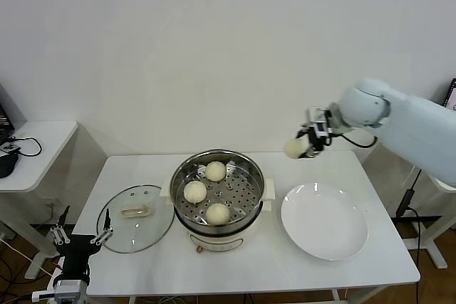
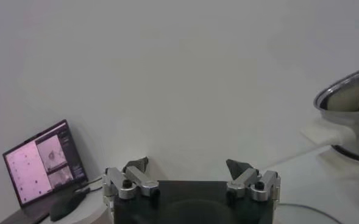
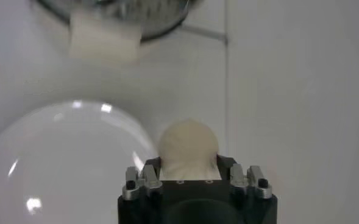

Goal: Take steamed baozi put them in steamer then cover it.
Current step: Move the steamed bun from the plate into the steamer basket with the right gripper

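Three cream-white baozi lie in the shiny perforated steamer on the cream pot at the table's middle. My right gripper is shut on the fourth baozi and holds it in the air, above the table's far side, right of the steamer and beyond the plate. The right wrist view shows this baozi between the jaws. The glass cover lies flat on the table left of the steamer. My left gripper is open and empty, raised at the table's front left corner.
A white plate lies bare on the table right of the steamer, also in the right wrist view. A side table with cables stands at the left. A laptop shows in the left wrist view.
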{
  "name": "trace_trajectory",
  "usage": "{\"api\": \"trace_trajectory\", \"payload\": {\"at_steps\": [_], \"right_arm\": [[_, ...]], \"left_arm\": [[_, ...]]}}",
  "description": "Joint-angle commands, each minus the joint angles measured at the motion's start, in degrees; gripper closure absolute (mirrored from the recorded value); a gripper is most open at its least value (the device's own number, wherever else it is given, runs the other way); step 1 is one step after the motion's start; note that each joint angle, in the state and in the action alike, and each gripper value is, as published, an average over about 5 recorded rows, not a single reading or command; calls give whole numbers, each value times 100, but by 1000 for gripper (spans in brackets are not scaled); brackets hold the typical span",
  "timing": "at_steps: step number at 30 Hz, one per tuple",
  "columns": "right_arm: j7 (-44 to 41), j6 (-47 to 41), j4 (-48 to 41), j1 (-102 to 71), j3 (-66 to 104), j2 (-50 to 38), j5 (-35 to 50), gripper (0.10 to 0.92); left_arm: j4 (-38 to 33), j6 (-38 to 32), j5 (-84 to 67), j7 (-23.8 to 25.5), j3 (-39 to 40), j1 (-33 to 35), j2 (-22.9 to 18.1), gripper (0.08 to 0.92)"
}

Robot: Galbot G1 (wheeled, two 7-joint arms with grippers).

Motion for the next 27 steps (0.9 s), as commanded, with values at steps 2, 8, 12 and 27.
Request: {"api": "trace_trajectory", "payload": {"at_steps": [2, 8, 12, 27], "right_arm": [[799, -779, 546, 809, -1029, 1143, 1637, 431], [1211, -1099, 354, 286, -941, 1562, 1852, 431], [1371, -1243, 173, -14, -940, 1691, 1836, 429], [1383, -1346, -275, -702, -864, 1688, 1449, 423]], "left_arm": [[23, -10, 9, -4, -5, -11, -5, 177], [9, -8, 6, -5, -19, -20, -37, 177], [2, -8, 3, -5, -27, -22, -58, 177], [35, -7, -1, -4, -51, -51, -82, 177]]}}
